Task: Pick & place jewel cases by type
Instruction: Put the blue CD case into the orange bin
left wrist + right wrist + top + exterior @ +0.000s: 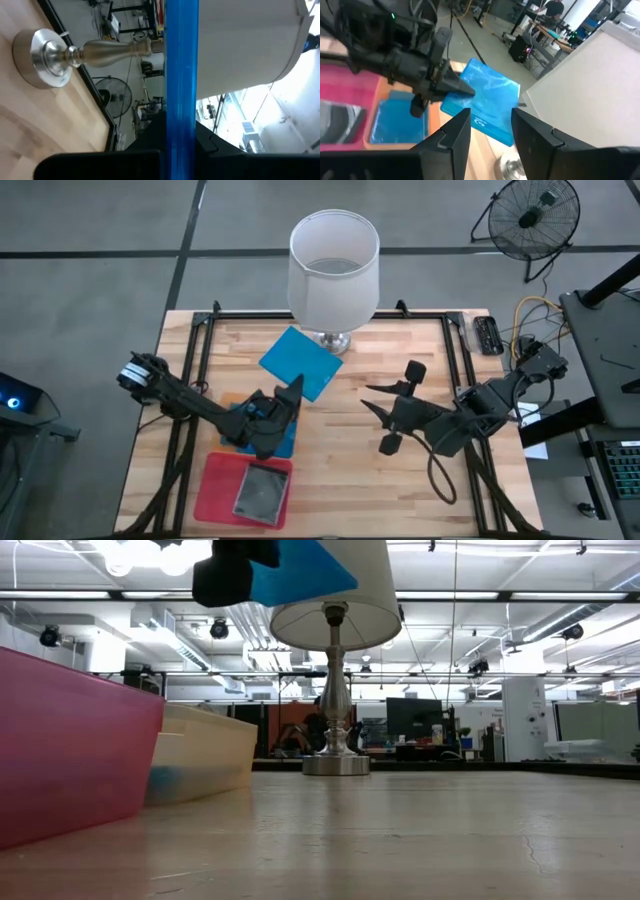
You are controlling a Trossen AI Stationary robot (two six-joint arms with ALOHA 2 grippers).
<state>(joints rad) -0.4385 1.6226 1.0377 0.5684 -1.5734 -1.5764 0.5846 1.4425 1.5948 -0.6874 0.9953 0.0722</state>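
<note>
So the left gripper [293, 387] has its fingers clamped tight on one edge of a bright blue jewel case [301, 363], holding it up in the air just in front of the lamp [333, 272], above the wooden table [350, 480]. Below it, the orange tray [228, 402] has another blue case [400, 122] lying in it, and the pink tray [218, 488] next door holds a dark grey case [262, 492]. Over mid-table, the right gripper [377, 412] hovers with its fingers partly apart, nothing between them.
</note>
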